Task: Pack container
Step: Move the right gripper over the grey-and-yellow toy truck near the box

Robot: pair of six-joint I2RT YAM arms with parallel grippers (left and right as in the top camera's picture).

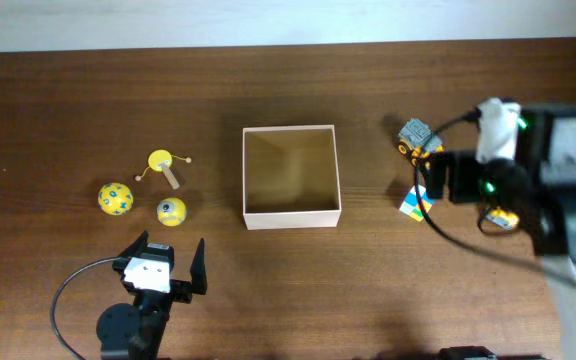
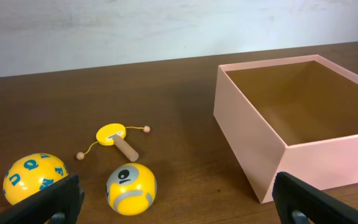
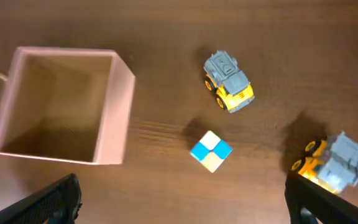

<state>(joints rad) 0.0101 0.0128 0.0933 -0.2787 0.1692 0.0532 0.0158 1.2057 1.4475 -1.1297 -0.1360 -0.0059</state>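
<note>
Black left gripper (image 1: pixel 168 252): fingers spread wide, gripping nothing.
Yellow-grey ball (image 2: pixel 131 188): just ahead, slightly left.
Container (image 2: pixel 253 130): farther ahead, to its right.
Right gripper (image 3: pixel 182 196): fingers spread wide.
Checkered cube (image 3: pixel 211 150): just ahead.
Toy truck (image 3: pixel 228 81): beyond the cube.

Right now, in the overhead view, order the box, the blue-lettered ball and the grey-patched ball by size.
1. container, by far the largest
2. blue-lettered ball
3. grey-patched ball, only slightly smaller than the lettered one
</note>
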